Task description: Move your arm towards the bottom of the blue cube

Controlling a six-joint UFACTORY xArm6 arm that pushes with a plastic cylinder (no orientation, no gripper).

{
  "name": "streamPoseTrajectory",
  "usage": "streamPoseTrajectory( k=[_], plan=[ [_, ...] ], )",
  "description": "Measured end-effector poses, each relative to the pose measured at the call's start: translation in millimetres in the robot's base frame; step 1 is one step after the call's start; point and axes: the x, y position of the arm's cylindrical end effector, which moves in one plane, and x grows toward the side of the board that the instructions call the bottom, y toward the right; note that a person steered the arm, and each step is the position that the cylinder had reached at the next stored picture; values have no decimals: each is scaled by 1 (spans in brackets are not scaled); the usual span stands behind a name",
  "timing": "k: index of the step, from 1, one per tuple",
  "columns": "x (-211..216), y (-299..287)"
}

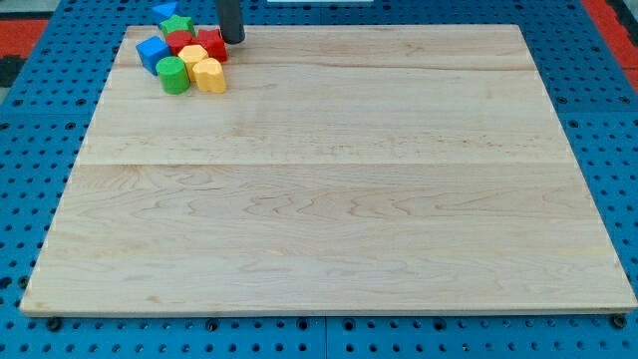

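The blue cube sits at the left end of a tight cluster near the wooden board's top left corner. Around it are a green cylinder, a yellow block, a second yellow block, a red block, another red block, a green block and a blue block at the view's top edge. My tip stands just to the right of the red block, about 80 pixels right of the blue cube and slightly above its level.
The wooden board fills most of the view and lies on a blue pegboard surface. A red patch shows at the view's top right corner.
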Motion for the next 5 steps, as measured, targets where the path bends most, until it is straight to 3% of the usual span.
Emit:
streamPoseTrajectory(
  k=[2,3,4,5],
  plan=[
    [14,4],
    [47,16],
    [111,33],
    [160,-51]
  ],
)
